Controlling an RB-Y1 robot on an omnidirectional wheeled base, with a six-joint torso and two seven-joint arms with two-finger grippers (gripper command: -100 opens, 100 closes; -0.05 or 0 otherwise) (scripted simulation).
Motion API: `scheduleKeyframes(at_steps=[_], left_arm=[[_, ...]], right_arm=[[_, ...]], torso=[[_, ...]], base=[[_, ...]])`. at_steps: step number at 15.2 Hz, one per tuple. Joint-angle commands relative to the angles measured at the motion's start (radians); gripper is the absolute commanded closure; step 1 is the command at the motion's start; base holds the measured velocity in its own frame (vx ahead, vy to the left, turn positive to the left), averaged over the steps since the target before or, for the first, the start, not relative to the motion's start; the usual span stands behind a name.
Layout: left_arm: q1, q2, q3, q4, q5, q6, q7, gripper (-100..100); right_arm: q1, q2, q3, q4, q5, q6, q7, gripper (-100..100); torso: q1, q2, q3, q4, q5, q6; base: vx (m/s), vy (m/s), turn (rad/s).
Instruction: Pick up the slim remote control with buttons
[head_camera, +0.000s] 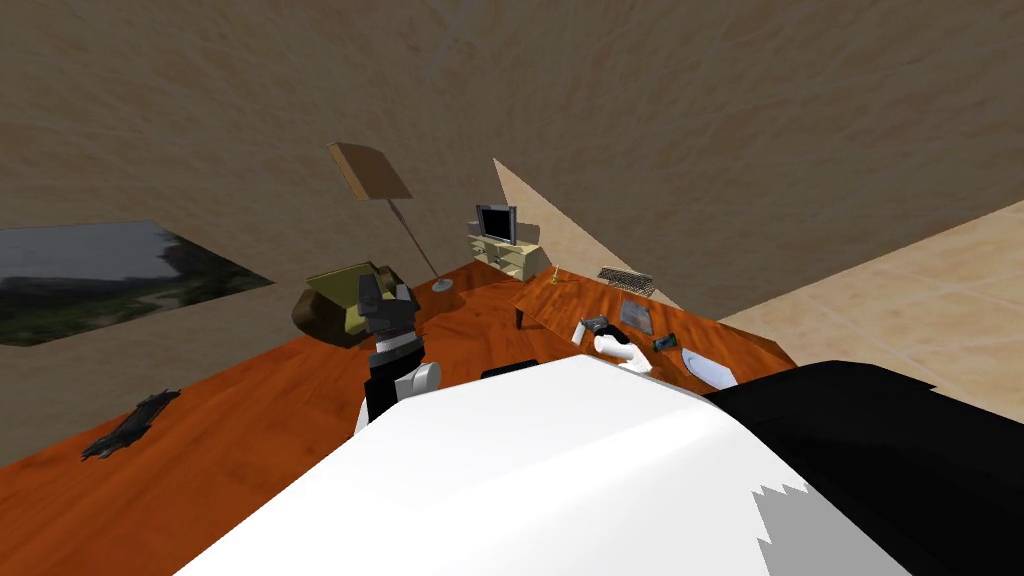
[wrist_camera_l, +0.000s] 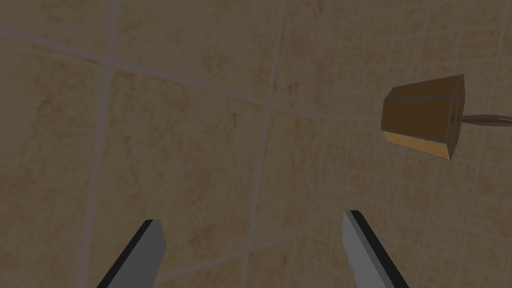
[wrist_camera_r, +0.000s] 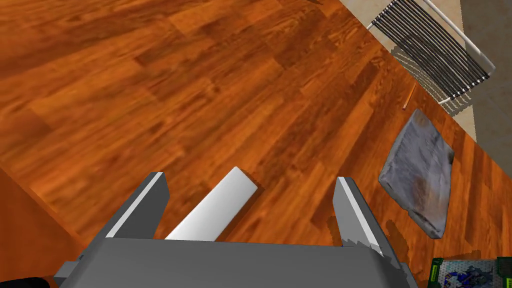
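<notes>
Head view: right gripper (head_camera: 593, 325) hovers over the low wooden table (head_camera: 560, 300) at 1 o'clock, left gripper (head_camera: 372, 290) raised at 11 o'clock | Left wrist: my fingers (wrist_camera_l: 152, 245) stand apart | Right wrist: fingers (wrist_camera_r: 350, 210) spread, slim white remote (wrist_camera_r: 215, 212) lying on the wood between them, ungripped.

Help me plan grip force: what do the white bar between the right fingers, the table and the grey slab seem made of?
The white bar: plain smooth matt white, no buttons visible; possibly plastic, unsure. The table: reddish-brown wood by its grain and plank seams, slightly glossy. The grey slab: mottled, rounded edges, perhaps folded cloth.
</notes>
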Motion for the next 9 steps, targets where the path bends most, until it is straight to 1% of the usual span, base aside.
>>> scheduleKeyframes(at_steps=[1,2,3,4,5,6,7,8,9], left_arm=[[0.0,0.0,0.0,0.0,0.0,0.0,0.0,0],[0.0,0.0,0.0,0.0,0.0,0.0,0.0,0],[0.0,0.0,0.0,0.0,0.0,0.0,0.0,0],[0.0,0.0,0.0,0.0,0.0,0.0,0.0,0],[0.0,0.0,0.0,0.0,0.0,0.0,0.0,0],[0.0,0.0,0.0,0.0,0.0,0.0,0.0,0],[0.0,0.0,0.0,0.0,0.0,0.0,0.0,0],[0.0,0.0,0.0,0.0,0.0,0.0,0.0,0],[0.0,0.0,0.0,0.0,0.0,0.0,0.0,0]], right_arm=[[0.003,-0.012,-0.003,0.035,-0.018,0.008,-0.037,-100],[-0.006,-0.013,-0.024,0.066,-0.039,0.048,-0.068,-100],[-0.006,-0.013,-0.024,0.077,-0.039,0.048,-0.087,-100],[-0.006,-0.013,-0.024,0.095,-0.039,0.048,-0.091,-100],[-0.015,-0.014,-0.044,0.129,-0.061,0.086,-0.126,-100],[-0.015,-0.014,-0.044,0.136,-0.061,0.086,-0.143,-100],[-0.015,-0.014,-0.044,0.155,-0.061,0.086,-0.143,-100],[-0.024,-0.017,-0.063,0.183,-0.083,0.124,-0.179,-100],[-0.024,-0.017,-0.063,0.203,-0.083,0.124,-0.193,-100]], torso=[[0.0,0.0,0.0,0.0,0.0,0.0],[0.0,0.0,0.0,0.0,0.0,0.0],[0.0,0.0,0.0,0.0,0.0,0.0],[0.0,0.0,0.0,0.0,0.0,0.0],[-0.001,0.0,0.0,0.0,0.0,0.0],[0.0,0.0,0.0,0.0,0.0,0.0],[-0.001,0.0,0.0,0.0,0.0,0.0],[-0.001,0.0,0.0,0.0,0.0,0.0],[-0.001,0.0,0.0,0.0,0.0,0.0]], base=[[0.023,-0.02,0.104],[0.025,-0.019,0.244],[0.025,-0.027,0.256],[0.021,-0.026,0.082],[0.026,-0.026,0.189],[0.029,-0.035,0.223],[0.023,-0.033,0.089],[0.03,-0.037,0.241],[0.035,-0.047,0.251]])
